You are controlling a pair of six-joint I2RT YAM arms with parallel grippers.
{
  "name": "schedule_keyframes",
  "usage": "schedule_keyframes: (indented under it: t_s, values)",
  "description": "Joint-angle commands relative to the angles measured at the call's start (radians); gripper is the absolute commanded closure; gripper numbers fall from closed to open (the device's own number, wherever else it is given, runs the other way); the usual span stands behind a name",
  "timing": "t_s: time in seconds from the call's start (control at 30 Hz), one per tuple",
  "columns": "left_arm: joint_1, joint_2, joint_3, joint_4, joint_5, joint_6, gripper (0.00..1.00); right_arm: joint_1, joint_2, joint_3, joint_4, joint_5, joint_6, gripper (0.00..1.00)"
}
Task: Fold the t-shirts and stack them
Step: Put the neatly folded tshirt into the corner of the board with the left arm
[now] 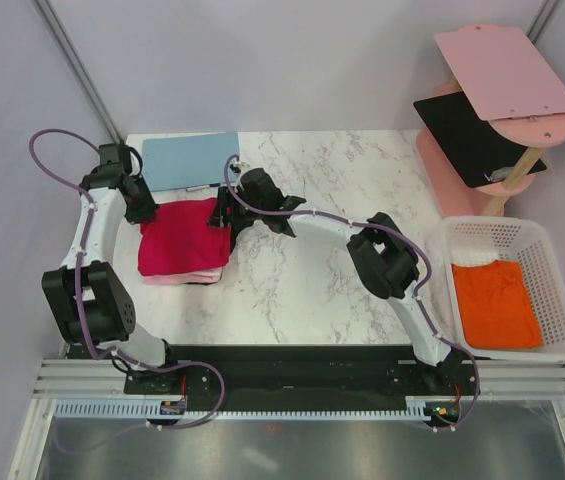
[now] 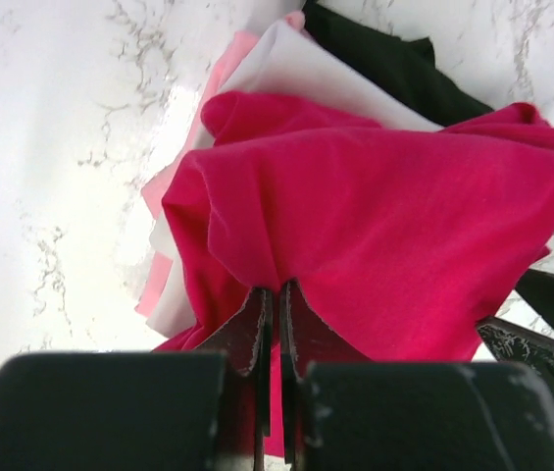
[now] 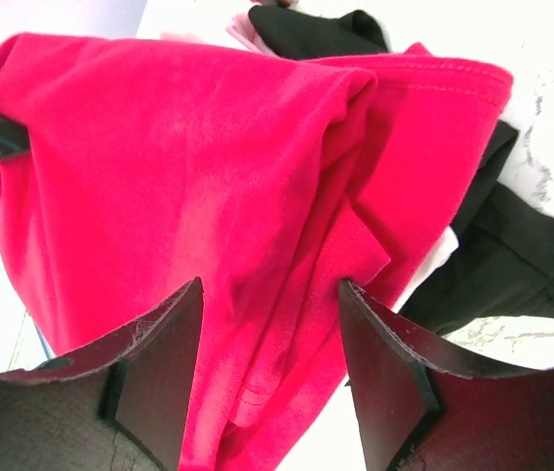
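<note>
A folded crimson red t-shirt [image 1: 184, 238] lies on top of a stack at the left of the table, over white, pale pink [image 1: 174, 279] and black layers. My left gripper [image 1: 146, 212] is at its left edge, shut on a pinched fold of the crimson cloth [image 2: 375, 216]; the jaws [image 2: 278, 290] meet on it. My right gripper [image 1: 224, 216] is at the shirt's right edge, open [image 3: 271, 294], its fingers on either side of a crimson fold [image 3: 188, 167]. White [image 2: 306, 74], pink [image 2: 226, 80] and black [image 2: 394, 61] layers show below.
A light-blue board [image 1: 190, 160] lies behind the stack. A white basket [image 1: 562, 290] at the right holds an orange shirt [image 1: 497, 303]. Pink [image 1: 507, 70] and black [image 1: 467, 135] panels stand at the back right.
</note>
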Motion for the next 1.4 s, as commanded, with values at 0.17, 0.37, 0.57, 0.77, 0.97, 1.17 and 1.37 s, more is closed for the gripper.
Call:
schedule_keyframes:
  t_s: [0.17,0.37,0.57,0.77,0.97,1.17,1.37]
  values:
    - [0.006,0.113,0.092,0.051,0.054,0.004,0.98,-0.011,0.032,0.037,0.033,-0.014,0.014,0.35]
    - [0.006,0.206,0.098,-0.006,0.039,0.014,0.88,-0.014,-0.001,-0.008,0.032,-0.003,-0.002,0.33]
    - [0.005,0.038,0.095,-0.007,0.034,0.004,0.31,-0.017,-0.102,-0.061,0.007,0.038,-0.058,0.31]
    - [0.006,-0.164,0.092,-0.020,0.007,-0.014,0.12,-0.017,-0.220,-0.135,-0.005,0.066,-0.103,0.34]
    - [0.006,-0.277,-0.047,0.113,0.159,-0.057,0.98,-0.016,-0.279,-0.219,0.097,-0.076,-0.051,1.00]
    - [0.006,-0.265,-0.291,0.376,0.589,-0.179,0.98,0.001,-0.172,-0.298,0.598,-0.429,0.293,1.00]
    - [0.015,-0.156,-0.411,0.612,0.747,-0.307,0.98,0.047,-0.067,-0.289,0.750,-0.509,0.432,1.00]
